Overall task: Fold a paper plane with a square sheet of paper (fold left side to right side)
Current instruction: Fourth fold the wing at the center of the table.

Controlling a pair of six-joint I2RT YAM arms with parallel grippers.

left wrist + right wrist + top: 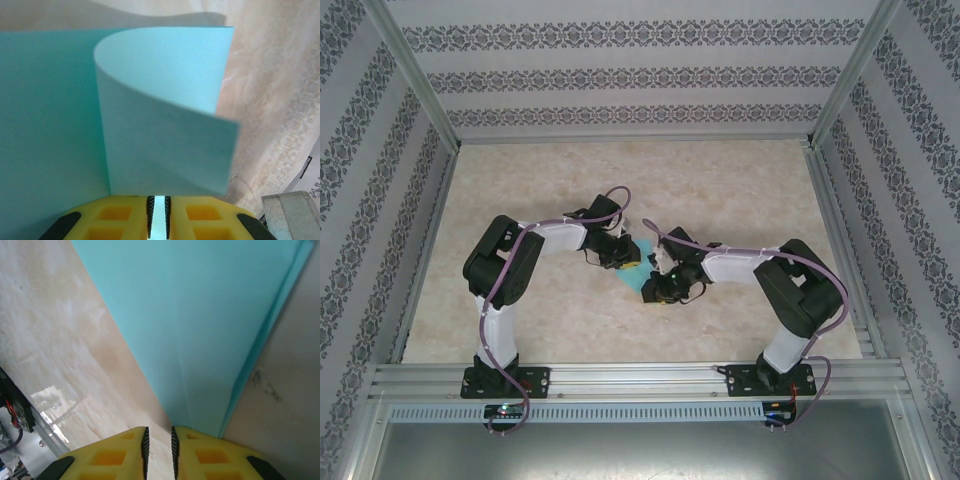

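Turquoise paper, the square sheet [638, 270], lies on the marbled table [720, 180] between the two arms, with one side curled up and over itself. The left gripper [158, 201], at the sheet's far left edge, is clamped on that lifted edge. The right gripper [159, 432], at the sheet's near right corner, has its jaws almost together, with only bare table showing in the slit.

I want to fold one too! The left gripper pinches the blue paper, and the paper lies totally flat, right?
Not flat. The left gripper does pinch the blue paper, but the sheet curls up and over in a loop. The left wrist view shows it.
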